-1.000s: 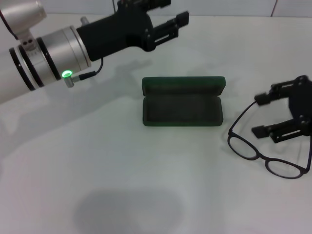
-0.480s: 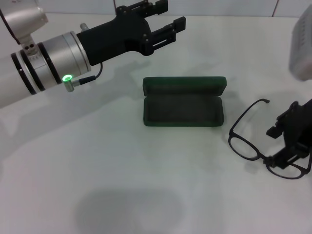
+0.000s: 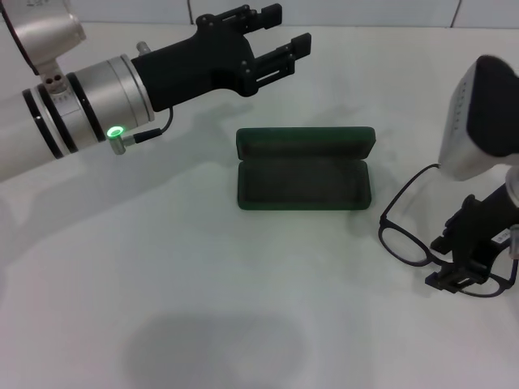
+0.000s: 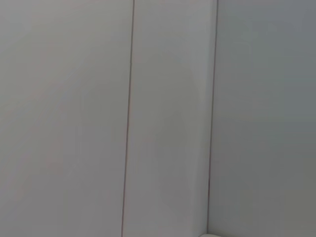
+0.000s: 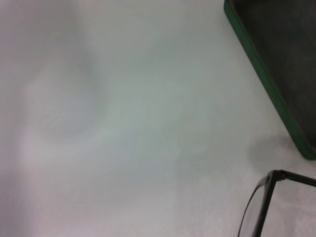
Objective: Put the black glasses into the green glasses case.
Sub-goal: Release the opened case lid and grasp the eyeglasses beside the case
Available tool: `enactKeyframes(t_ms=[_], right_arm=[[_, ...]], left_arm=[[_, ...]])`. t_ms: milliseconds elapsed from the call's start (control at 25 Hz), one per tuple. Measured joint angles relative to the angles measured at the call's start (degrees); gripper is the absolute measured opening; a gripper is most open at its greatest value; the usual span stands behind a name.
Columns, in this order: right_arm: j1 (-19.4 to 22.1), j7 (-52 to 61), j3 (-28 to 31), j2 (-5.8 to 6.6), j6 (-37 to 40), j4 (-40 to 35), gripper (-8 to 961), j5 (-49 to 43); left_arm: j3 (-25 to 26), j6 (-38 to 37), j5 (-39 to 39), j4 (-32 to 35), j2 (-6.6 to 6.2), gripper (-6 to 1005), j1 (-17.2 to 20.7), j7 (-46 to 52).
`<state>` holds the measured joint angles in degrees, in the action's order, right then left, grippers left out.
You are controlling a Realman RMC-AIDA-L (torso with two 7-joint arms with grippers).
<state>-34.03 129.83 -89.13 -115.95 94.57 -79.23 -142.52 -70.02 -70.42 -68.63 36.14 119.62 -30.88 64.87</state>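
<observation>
Right gripper over the black glasses — fingers' state unclear — beside the open green glasses case; left gripper's fingers spread.

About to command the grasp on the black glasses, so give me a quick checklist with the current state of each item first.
1. Green glasses case open, lid back: ok.
2. Case interior free of objects: ok.
3. Black glasses lying on the table, beside the case on the robot's right, apart from it: ok.
4. Right gripper down over the frame's right lens: ok.
5. Right jaws around the frame: cannot tell.
6. Left gripper open, raised behind the case, out of the path: ok.
</observation>
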Motion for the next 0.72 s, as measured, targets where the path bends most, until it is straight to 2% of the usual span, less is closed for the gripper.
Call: enactKeyframes(t_ms=[160, 400, 600, 720], right_arm=[[-0.2, 0.2, -2.0, -0.02, -2.0, 1.5, 578, -0.5], [-0.1, 0.3, -3.6, -0.14, -4.6, 2.4, 367, -0.8], [-0.3, 0.3, -3.8, -0.16, -4.2, 3.5, 266, -0.6], [-0.4, 0.4, -3.9, -0.16, -4.3, 4.2, 269, -0.5]], left_arm=[[0.2, -0.1, 0.0, 0.0, 0.0, 612, 0.0, 0.0], [0.0, -0.4, 0.0, 0.0, 0.0, 612, 0.1, -0.2], [0.0, -0.4, 0.0, 0.0, 0.05, 612, 0.2, -0.3], [-0.2, -0.4, -0.1, 0.0, 0.07, 613, 0.2, -0.3]])
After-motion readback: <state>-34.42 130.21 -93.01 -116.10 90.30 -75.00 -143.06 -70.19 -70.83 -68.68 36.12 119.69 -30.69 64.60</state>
